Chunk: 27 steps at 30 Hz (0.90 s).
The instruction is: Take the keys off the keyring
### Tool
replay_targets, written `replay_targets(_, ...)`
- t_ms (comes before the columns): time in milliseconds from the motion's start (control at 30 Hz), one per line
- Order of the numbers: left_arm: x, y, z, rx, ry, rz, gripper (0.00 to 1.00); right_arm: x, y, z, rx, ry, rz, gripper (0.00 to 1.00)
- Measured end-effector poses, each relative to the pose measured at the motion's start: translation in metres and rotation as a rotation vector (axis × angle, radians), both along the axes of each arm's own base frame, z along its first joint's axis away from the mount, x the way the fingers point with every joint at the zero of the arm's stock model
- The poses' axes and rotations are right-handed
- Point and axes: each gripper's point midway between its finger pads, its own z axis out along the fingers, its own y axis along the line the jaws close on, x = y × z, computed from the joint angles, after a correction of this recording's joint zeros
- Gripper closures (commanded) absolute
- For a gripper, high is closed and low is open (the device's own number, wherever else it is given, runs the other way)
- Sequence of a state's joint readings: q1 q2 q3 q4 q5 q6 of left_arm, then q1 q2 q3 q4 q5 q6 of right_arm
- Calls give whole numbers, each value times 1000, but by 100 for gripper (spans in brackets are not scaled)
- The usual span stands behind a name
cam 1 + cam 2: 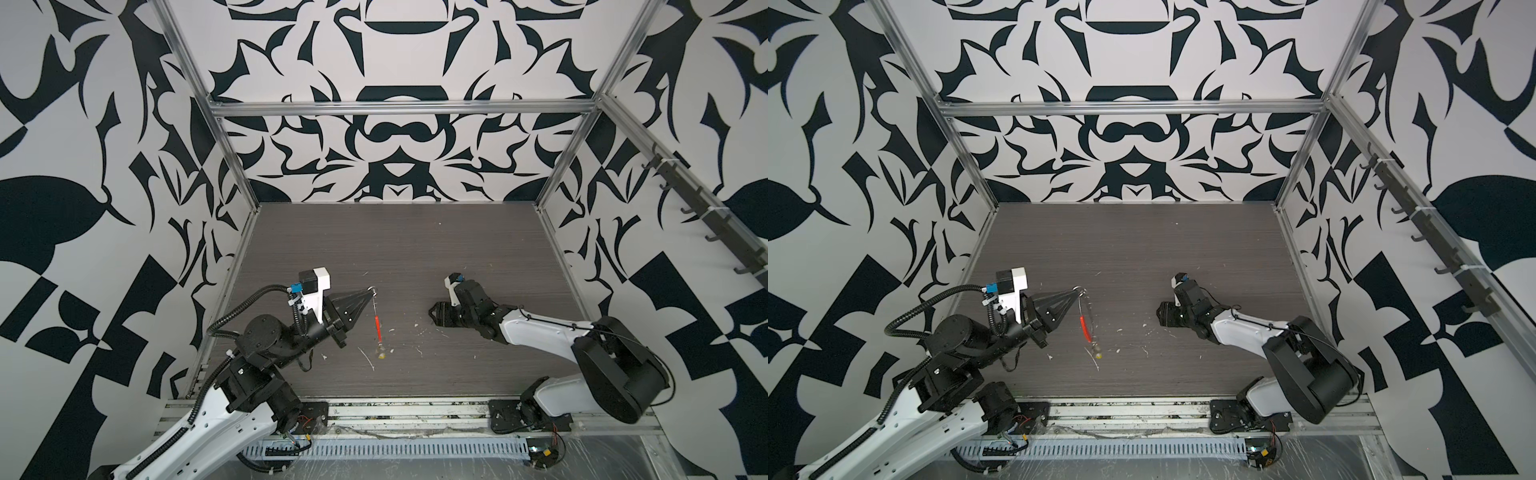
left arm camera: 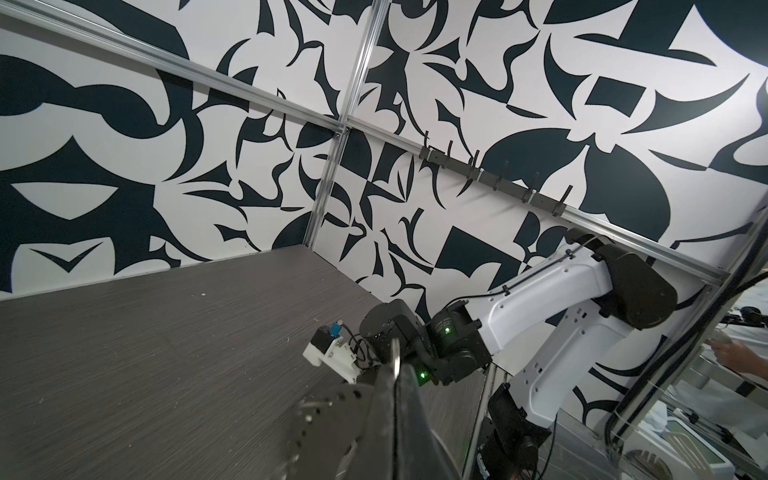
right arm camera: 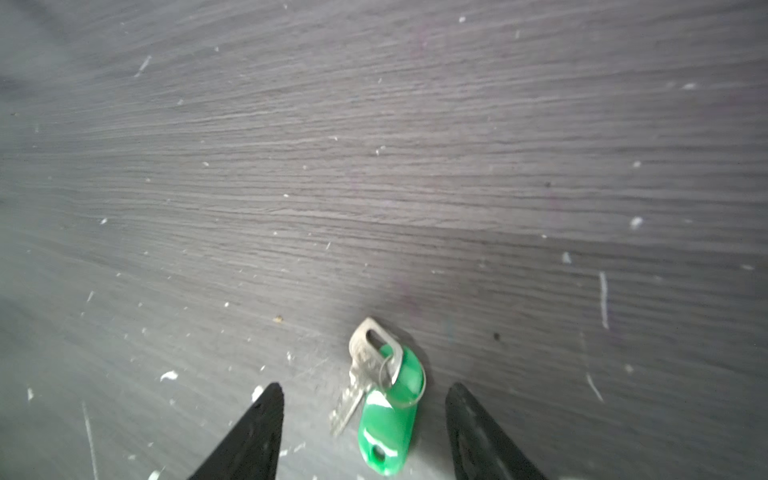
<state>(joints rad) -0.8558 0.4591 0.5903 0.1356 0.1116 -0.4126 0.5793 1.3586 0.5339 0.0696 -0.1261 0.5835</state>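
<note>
Green-tagged key (image 3: 380, 388) between right gripper (image 3: 363, 386) fingertips

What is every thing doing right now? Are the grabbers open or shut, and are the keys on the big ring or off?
Left gripper: shut on the keyring, holding it up.
Right gripper: open, holding nothing.
Keyring: hanging from the left gripper.
Yellow-tag key: on the keyring, at its low end.
Green-tag key: off the keyring, lying on the table between the right gripper's fingers.
</note>
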Motion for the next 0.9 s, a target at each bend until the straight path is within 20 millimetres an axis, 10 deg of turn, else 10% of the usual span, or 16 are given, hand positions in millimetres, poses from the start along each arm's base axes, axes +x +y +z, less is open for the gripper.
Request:
replay_targets(433, 20, 7, -5, -22, 107, 104, 100, -45, 41, 193, 346, -476, 312, 23)
replay_targets(667, 36, 9, -2, -37, 168, 172, 100, -108, 113, 242, 362, -647, 628, 6)
replay_targets(900, 45, 8, -8, -36, 209, 205, 100, -123, 151, 260, 323, -774, 728, 1)
